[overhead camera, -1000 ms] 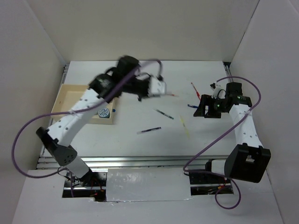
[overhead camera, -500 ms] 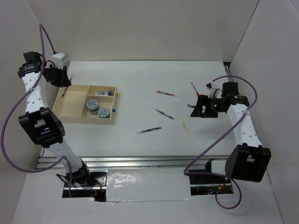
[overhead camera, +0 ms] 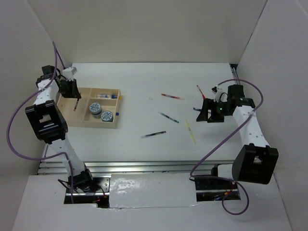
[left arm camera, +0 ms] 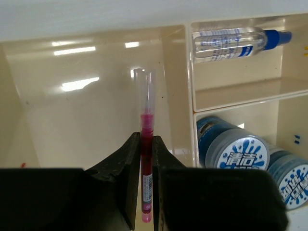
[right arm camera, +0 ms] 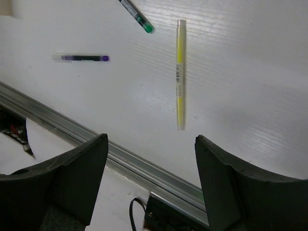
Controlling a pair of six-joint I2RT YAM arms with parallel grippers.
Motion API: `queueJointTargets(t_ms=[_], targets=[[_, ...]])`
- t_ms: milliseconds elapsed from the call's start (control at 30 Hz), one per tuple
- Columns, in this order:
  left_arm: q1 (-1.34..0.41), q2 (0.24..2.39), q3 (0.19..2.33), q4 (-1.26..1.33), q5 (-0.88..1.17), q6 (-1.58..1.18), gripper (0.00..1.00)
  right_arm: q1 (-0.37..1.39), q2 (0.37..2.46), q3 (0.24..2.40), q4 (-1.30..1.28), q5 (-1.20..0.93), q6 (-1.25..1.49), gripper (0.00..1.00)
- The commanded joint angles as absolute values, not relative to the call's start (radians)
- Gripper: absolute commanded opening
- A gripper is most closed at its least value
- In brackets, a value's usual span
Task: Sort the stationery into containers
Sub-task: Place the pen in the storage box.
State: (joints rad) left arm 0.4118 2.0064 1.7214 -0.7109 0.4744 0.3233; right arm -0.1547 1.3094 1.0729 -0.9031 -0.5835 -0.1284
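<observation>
Left pincer (left arm camera: 147, 140) is clamped on the red pen (left arm camera: 146, 122) over the tray's (left arm camera: 72, 125) large compartment by the table's left edge. Right pincer (right arm camera: 150, 144) stands apart near the yellow pen (right arm camera: 179, 72).

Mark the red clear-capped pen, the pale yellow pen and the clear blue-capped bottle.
red clear-capped pen (left arm camera: 146, 130), left wrist view, red barrel
pale yellow pen (right arm camera: 179, 72), right wrist view, mid barrel
clear blue-capped bottle (left arm camera: 228, 43), left wrist view, labelled body

Bright, even light falls from overhead. Glare streaks the tray (left arm camera: 57, 125) floor, and the dark pen (right arm camera: 82, 57) looks smeared.
</observation>
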Motion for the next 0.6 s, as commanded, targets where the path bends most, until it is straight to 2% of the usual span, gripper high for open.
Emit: queueJointTargets(t_ms=[0, 167, 233, 333, 367, 567], targets=[[0.399, 2.014, 1.652, -0.560, 0.413, 0.186, 0.02, -0.149, 1.318, 1.080, -0.887, -0.577, -0.129, 0.79], [0.370, 2.036, 1.614, -0.526, 0.408, 0.161, 0.07, -0.147, 1.324, 1.089, -0.891, -0.574, -0.132, 0.79], [0.368, 2.054, 1.620, -0.523, 0.419, 0.143, 0.12, -0.147, 1.322, 1.086, -0.891, -0.572, -0.132, 0.79], [0.370, 2.077, 1.650, -0.535, 0.428, 0.130, 0.22, -0.149, 1.316, 1.077, -0.887, -0.569, -0.135, 0.79], [0.370, 2.082, 1.655, -0.548, 0.437, 0.130, 0.29, -0.147, 1.315, 1.075, -0.887, -0.569, -0.143, 0.79], [0.365, 2.071, 1.635, -0.557, 0.450, 0.155, 0.46, -0.080, 1.299, 1.100, -0.876, -0.523, -0.172, 0.78]])
